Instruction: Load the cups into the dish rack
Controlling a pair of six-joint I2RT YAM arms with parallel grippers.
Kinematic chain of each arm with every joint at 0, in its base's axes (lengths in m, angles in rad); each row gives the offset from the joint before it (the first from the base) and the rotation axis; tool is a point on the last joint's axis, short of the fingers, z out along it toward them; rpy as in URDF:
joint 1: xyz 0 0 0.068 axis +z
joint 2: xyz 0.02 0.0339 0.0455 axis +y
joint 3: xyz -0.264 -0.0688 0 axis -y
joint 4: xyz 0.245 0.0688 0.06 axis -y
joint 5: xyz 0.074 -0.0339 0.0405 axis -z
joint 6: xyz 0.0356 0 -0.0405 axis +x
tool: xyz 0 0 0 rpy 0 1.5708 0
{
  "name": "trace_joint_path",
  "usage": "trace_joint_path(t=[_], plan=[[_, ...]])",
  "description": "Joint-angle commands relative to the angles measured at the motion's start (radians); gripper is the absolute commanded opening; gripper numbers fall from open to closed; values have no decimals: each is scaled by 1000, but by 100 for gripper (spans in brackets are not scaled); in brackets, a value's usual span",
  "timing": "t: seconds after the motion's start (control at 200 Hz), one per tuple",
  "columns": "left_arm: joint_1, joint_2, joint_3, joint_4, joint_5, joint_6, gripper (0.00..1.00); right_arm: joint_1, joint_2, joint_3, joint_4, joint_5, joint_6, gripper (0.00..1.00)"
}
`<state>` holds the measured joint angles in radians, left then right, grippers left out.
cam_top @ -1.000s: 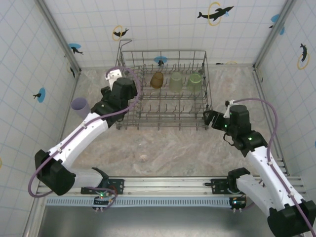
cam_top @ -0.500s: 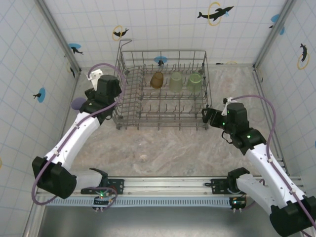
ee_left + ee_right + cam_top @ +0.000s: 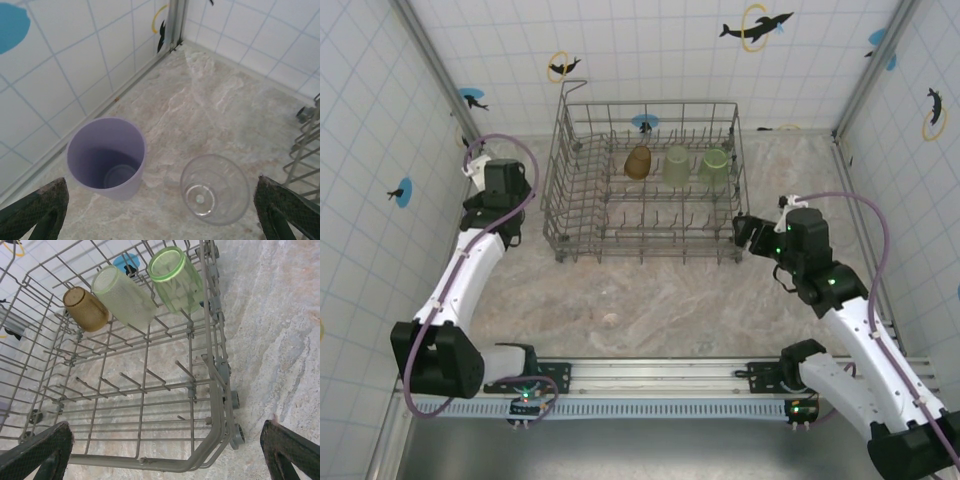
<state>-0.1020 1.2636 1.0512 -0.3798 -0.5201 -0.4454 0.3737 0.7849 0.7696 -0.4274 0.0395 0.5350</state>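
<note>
Your left gripper (image 3: 160,214) is spread wide with nothing in it. It hangs over the left corner of the table (image 3: 650,300), near the tiled wall (image 3: 50,75). Below it two cups stand upright, mouths up. The lavender cup (image 3: 106,157) is close to the wall. The clear cup (image 3: 215,188) is just beside it toward the rack, and they don't touch. Neither finger touches a cup. A bit of the dish rack (image 3: 306,142) shows at the right edge of that wrist view.

Your right gripper (image 3: 165,454) is also fully open and empty. It sits outside the near right corner of the dish rack (image 3: 220,371) and looks into it.

The rack is at the back centre of the table. Three cups are in its far row, tilted over the tines and side by side: the amber cup (image 3: 86,309) on the left, a pale green cup (image 3: 125,296) in the middle and a second green cup (image 3: 177,280) on the right by the side wall. The near rows of tines (image 3: 150,380) are bare.
</note>
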Motion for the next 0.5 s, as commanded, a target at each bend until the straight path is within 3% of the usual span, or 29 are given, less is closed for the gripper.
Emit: trace_joint_path(t=[0.0,0.495], plan=[[44,12,-24,29,67,19,97,8,-23,59,-29,17,3,100],[145,163,29,95,216,73,96,11,-18,89,-36,-9,4,100]])
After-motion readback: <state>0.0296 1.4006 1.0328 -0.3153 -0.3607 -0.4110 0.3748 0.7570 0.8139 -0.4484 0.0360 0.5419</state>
